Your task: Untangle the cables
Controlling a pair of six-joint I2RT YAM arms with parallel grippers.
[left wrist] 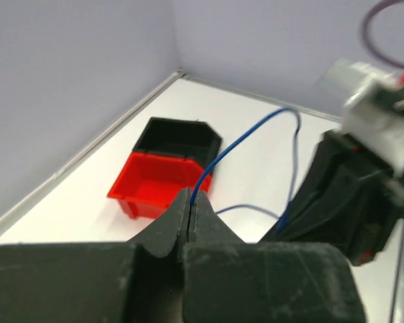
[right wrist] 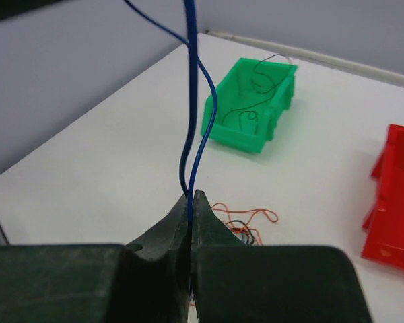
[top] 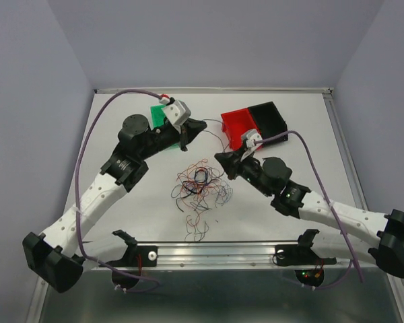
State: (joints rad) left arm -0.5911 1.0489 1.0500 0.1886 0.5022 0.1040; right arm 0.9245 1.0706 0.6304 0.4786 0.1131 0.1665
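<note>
Cables (top: 198,188) lie in a loose tangle on the table (top: 256,222), a little nearer than both grippers. The right gripper (right wrist: 193,198) is pinched tight on a blue wire (right wrist: 190,101). The left gripper (left wrist: 190,198) is clamped on the same strand, which arcs between them. Farther back, the green bin (right wrist: 252,101) holds a few thin dark wires (right wrist: 256,81). The red bin (left wrist: 158,185) and black bin (left wrist: 178,138) sit touching, side by side.

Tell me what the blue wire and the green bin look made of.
The blue wire: thin strand with a glossy plastic-looking coat, probably metal inside, since it holds soft curves. The green bin: likely moulded plastic, smooth, slightly shiny, with ribbed walls.
</note>
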